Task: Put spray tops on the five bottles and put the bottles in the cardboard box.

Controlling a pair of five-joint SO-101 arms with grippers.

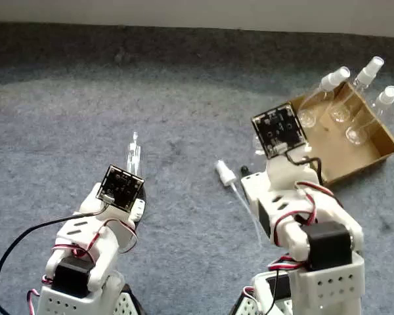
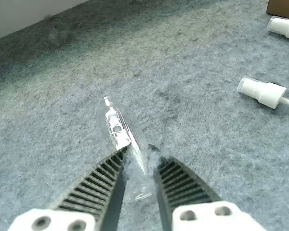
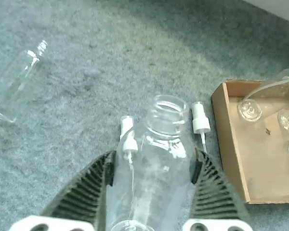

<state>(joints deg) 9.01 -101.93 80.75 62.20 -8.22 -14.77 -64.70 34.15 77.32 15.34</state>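
I have only the right pincer clenched on an uncapped bottle. The left pincer (image 2: 138, 155) is shut and empty above the left bottle (image 2: 121, 132), whose neck points to the far side with nothing around it. I read that as ready for capping, not packing, and it rests on the worktop (image 1: 65, 111). The right pincer (image 3: 154, 159) squeezes the right bottle (image 3: 160, 163) across its body, open mouth leading, just over the left top (image 3: 127, 132), which lies flat with its tube trailing to the near side. The right top (image 3: 200, 120) lies just beside the left wall of the box (image 3: 231, 159). With only the right pincer full, I judge the left can lift a top before that bottle is set down. 3 capped bottles (image 1: 358, 85) lean in the box, heads over its far rim, and they crowd the far part. The near part of the floor is bare, which looks like room for the last 2. The widest bare carpet is to the left and far side of the left arm. Between the arms the left top and its tube lie in the lane. On the right, the box wall and right top sit close to my right pincer, so a swing there risks a knock.
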